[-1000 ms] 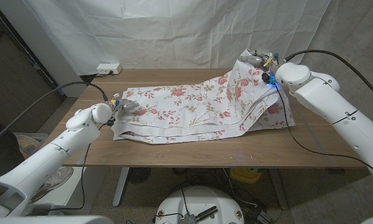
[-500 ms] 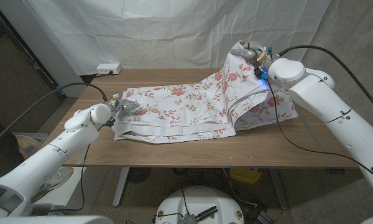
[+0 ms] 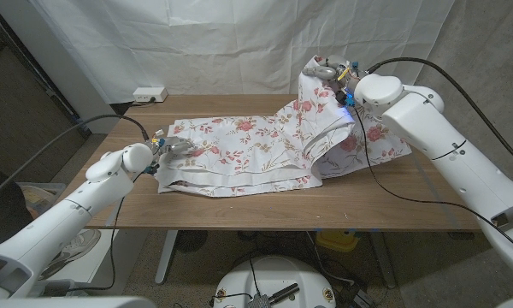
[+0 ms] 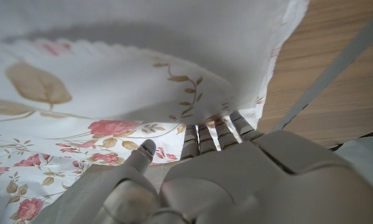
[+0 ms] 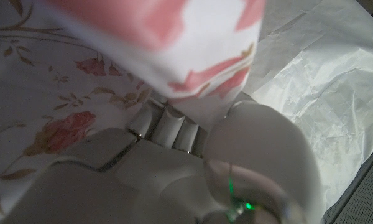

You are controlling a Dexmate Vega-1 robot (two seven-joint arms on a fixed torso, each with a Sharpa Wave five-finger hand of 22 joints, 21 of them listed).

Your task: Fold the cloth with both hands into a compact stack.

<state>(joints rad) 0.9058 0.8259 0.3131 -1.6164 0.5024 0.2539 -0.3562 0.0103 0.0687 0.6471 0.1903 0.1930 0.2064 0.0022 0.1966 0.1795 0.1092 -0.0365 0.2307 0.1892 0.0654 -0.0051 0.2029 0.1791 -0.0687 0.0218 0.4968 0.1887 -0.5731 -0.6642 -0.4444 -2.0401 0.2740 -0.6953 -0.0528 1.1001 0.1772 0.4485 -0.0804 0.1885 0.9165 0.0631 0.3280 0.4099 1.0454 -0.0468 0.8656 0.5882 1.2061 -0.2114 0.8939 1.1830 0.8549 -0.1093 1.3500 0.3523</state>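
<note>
A white cloth (image 3: 248, 150) printed with red flowers lies spread over the middle of the wooden table (image 3: 239, 210). My right hand (image 3: 329, 70) grips the cloth's right end and holds it raised above the table's far right, so the fabric drapes down in a fold. My left hand (image 3: 171, 145) pinches the cloth's left edge, low at the table's left side. In the left wrist view my fingers (image 4: 205, 134) reach under a cloth layer (image 4: 112, 81). The right wrist view has floral fabric (image 5: 174, 43) bunched over my fingers (image 5: 168, 121).
A white power strip (image 3: 149, 94) lies at the table's far left corner. A white sheet hangs as a backdrop (image 3: 239, 43) behind the table. Black cables (image 3: 85, 133) trail off both arms. Bare wood runs along the near edge.
My right hand has carried the cloth's right end up and leftward, pulling the raised fold over the lower layers. The left hand has stayed in place at the left edge.
</note>
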